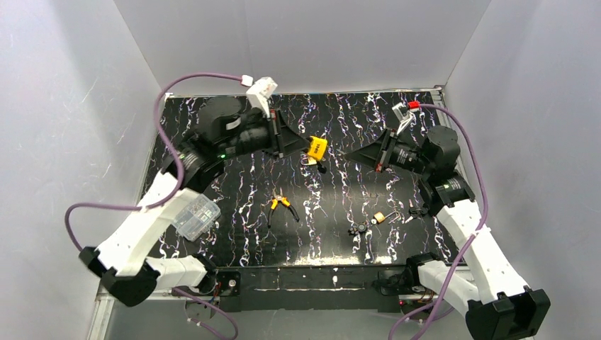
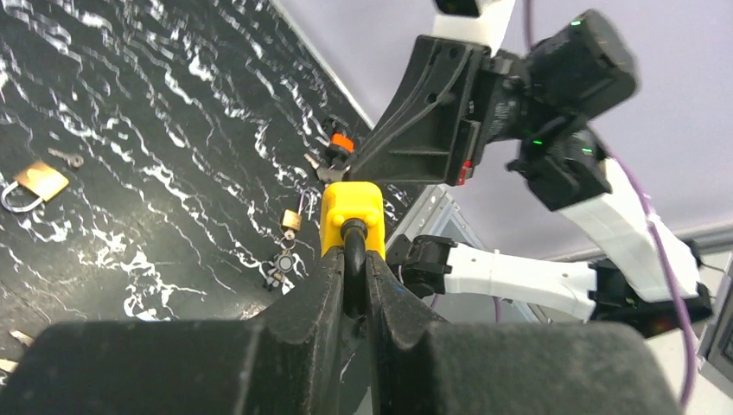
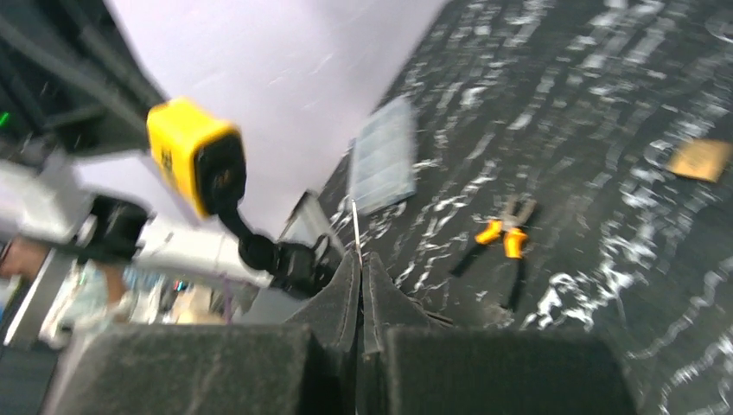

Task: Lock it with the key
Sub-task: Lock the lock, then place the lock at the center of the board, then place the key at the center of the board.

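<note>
Two white-and-black robot arms are meeting in the air above the far middle of a black, white-veined marbled surface (image 1: 234, 237). The left pincer (image 1: 305, 147) is pinching the dark shackle of a yellow block-shaped padlock (image 1: 317, 147). Its fingers are pressing tight on either side of the loop, and the lock body is jutting out beyond the fingertips, clear of the surface and pointing toward the right arm.

The right pincer (image 1: 349, 153) is facing it from just to the right, pressed together on a thin silvery key (image 3: 354, 226). The key's blade is sticking out past the fingertips and showing edge-on in the right wrist view. Key and padlock are sitting near each other but apart, with a gap showing between them.

On the surface below, nearer than the held lock, a pair of yellow-handled pliers (image 1: 282, 207) is lying around the middle. A small brass padlock (image 1: 380, 217) is lying farther right. A small black object (image 1: 358, 229), too small to make out, is sitting just left of it and slightly nearer. A clear plastic box (image 1: 195, 216) is sitting at the near left, close beside the left arm's white link.
</note>
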`<act>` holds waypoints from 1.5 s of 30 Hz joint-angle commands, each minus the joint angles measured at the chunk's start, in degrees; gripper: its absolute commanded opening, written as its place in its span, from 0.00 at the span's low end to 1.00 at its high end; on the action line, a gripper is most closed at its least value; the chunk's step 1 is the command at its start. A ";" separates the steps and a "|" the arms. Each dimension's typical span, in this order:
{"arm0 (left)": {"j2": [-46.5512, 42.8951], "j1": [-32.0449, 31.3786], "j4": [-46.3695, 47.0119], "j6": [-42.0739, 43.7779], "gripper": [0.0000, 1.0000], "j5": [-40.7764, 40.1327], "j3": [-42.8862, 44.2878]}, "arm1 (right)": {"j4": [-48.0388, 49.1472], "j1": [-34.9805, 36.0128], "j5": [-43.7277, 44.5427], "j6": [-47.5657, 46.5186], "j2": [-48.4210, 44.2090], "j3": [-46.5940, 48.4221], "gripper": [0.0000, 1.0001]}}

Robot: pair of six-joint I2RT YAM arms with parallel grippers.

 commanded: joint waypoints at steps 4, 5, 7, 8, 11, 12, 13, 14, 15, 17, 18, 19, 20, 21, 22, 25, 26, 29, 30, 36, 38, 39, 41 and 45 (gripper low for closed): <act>15.05 0.40 6.35 -6.65 0.00 0.93 -1.22 | -23.62 -1.39 28.29 -6.43 6.34 6.56 0.01; 17.62 0.39 8.02 -7.30 0.00 1.48 -1.25 | -23.86 -1.74 29.47 -6.33 7.23 6.58 0.01; 22.52 0.34 11.23 -7.86 0.00 2.22 -0.94 | -24.70 -2.47 31.70 -6.22 9.23 6.62 0.01; 25.11 0.33 12.88 -8.27 0.00 2.50 -0.69 | -24.85 -3.06 32.55 -6.17 10.31 6.56 0.01; 33.00 0.40 14.76 -8.33 0.00 3.15 2.28 | -24.45 -4.90 34.08 -5.88 13.83 6.31 0.01; 35.73 0.40 14.95 -8.35 0.00 3.62 3.84 | -24.28 -5.40 34.92 -5.95 15.17 6.36 0.01; 38.62 0.41 15.36 -8.45 0.00 4.09 5.36 | -24.09 -5.85 35.86 -6.09 16.64 6.48 0.01; 41.62 0.33 15.76 -8.51 0.00 4.47 6.98 | -23.81 -6.30 36.68 -6.16 18.06 6.55 0.01; 44.04 0.35 16.36 -8.70 0.00 5.02 8.63 | -23.32 -6.77 37.10 -6.26 19.51 6.59 0.01; 48.74 0.42 17.79 -9.64 0.00 6.75 11.33 | -22.23 -7.38 37.79 -6.38 23.19 6.94 0.01; 51.22 0.42 18.41 -10.31 0.00 7.84 12.73 | -22.02 -7.58 38.05 -6.48 24.89 7.23 0.01; 53.49 0.43 18.84 -11.09 0.00 8.87 14.02 | -22.09 -7.72 38.29 -6.61 26.81 7.79 0.01; 55.28 0.42 19.29 -11.76 0.00 9.74 15.16 | -22.47 -7.85 38.62 -6.86 28.71 8.58 0.01; 57.19 0.40 19.82 -12.54 0.00 10.48 16.28 | -22.81 -7.90 39.09 -7.07 30.82 9.31 0.01; 58.80 0.40 20.08 -13.09 0.00 10.75 17.33 | -23.05 -7.95 39.35 -7.25 32.80 9.93 0.01; 62.85 0.39 19.71 -14.18 0.00 11.35 20.36 | -23.81 -7.99 39.55 -7.24 38.14 11.78 0.01; 64.25 0.39 19.23 -14.40 0.00 11.54 21.49 | -24.10 -7.99 39.67 -7.19 39.51 12.32 0.01; 67.51 0.50 18.13 -14.93 0.00 12.20 23.86 | -25.48 -7.99 40.18 -6.72 42.78 14.17 0.01; 68.00 0.61 17.98 -14.96 0.00 12.10 23.90 | -25.87 -7.99 40.32 -6.66 43.36 14.62 0.01; 70.23 1.40 16.02 -14.63 0.00 10.88 24.01 | -28.27 -7.99 42.19 -6.93 46.43 15.93 0.01; 70.69 1.65 14.80 -14.64 0.05 10.03 24.31 | -28.77 -7.99 42.26 -6.87 47.43 16.13 0.01; 70.79 1.73 14.11 -14.62 0.11 9.52 24.50 | -28.82 -7.99 42.20 -6.68 47.78 16.07 0.01; 70.93 1.73 13.29 -14.60 0.28 8.95 24.63 | -28.77 -7.99 42.38 -6.54 48.11 15.75 0.01; 71.43 1.77 12.19 -14.40 0.45 8.90 25.52 | -28.84 -7.99 41.70 -6.51 48.89 15.78 0.01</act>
